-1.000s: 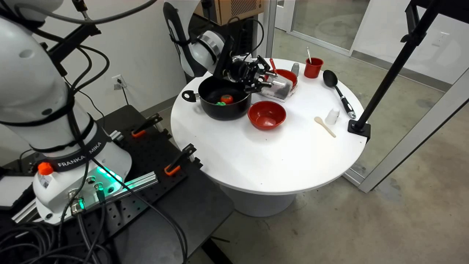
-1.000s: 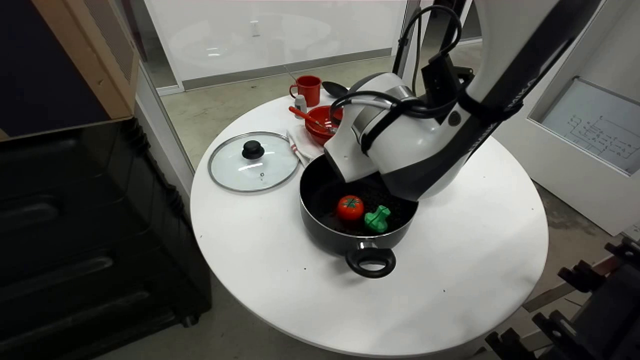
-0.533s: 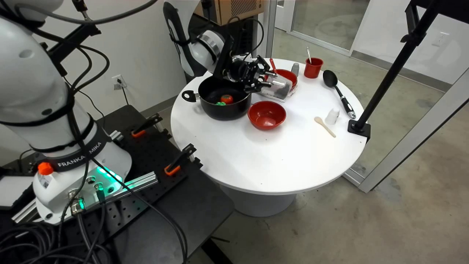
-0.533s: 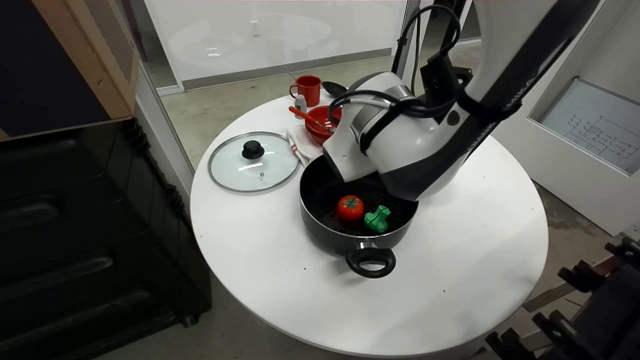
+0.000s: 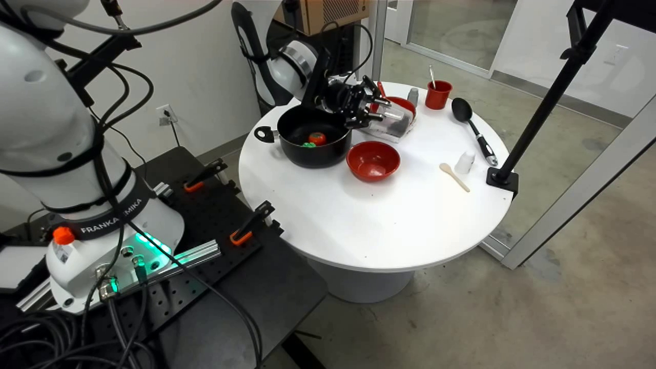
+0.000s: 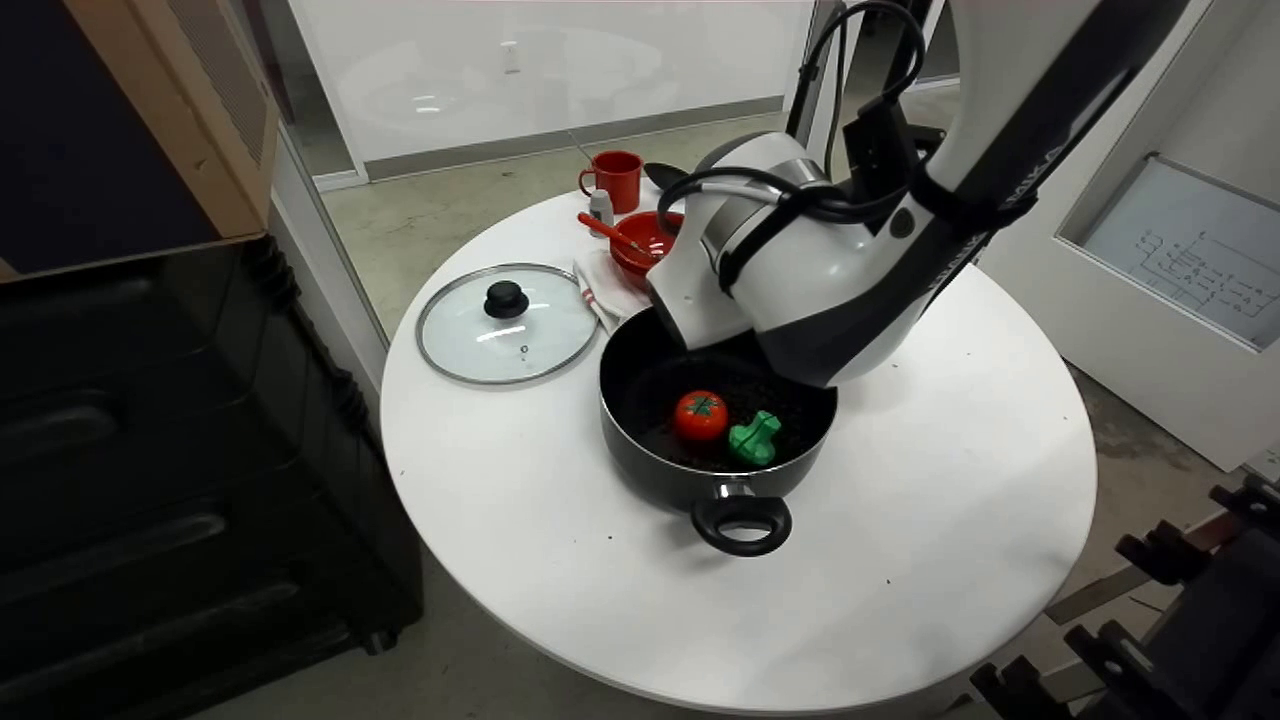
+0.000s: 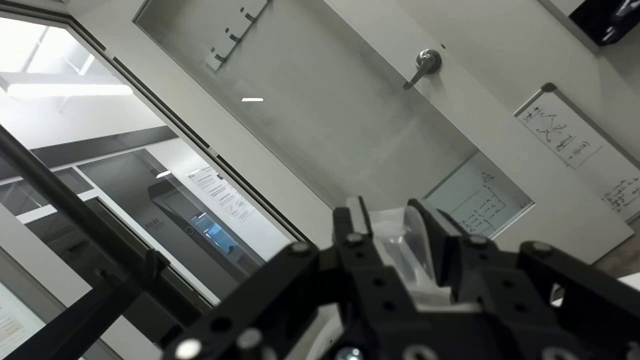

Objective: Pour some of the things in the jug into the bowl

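Translucent jug (image 5: 395, 121) leans, gripped by slightly parted jaws; if misaligned with the front red bowl (image 5: 373, 165), at seven o'clock in an exterior view, pouring could miss.

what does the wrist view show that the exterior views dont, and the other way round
Only the wrist view: a silver metal lever door handle and a white printed paper sheet.
Only the exterior views: a round black metal pot holding a round red tomato, and a glossy round red bowl.
Shared by the wrist view and an exterior view: the end effector gripping a clear plastic-looking cup-shaped jug.
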You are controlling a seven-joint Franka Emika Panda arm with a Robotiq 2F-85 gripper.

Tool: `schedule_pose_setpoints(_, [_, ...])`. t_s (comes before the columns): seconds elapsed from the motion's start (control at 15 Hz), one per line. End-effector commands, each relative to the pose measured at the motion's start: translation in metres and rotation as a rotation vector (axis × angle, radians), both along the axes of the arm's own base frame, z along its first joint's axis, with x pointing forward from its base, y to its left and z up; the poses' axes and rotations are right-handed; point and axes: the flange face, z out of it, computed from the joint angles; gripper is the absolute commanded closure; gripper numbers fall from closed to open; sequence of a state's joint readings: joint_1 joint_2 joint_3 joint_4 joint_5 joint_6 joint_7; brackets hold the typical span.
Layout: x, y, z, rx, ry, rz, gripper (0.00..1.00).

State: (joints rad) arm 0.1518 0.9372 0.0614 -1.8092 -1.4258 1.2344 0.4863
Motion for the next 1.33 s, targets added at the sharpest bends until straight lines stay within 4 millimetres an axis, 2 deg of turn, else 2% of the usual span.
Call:
schedule_pose_setpoints(0.0, [0.008,0.001,0.005,-0.054,-0.044,-0.019,0.93])
schedule_pose_setpoints(0.33, [0.007,0.005,0.006,-0.127,-0.058,-0.022,0.93])
schedule_pose_setpoints(0.73, [0.001,0.011,-0.005,-0.197,-0.045,-0.021,0.93])
schedule_pose_setpoints(1.27, [0.01,-0.005,-0.024,-0.251,-0.041,-0.036,0.93])
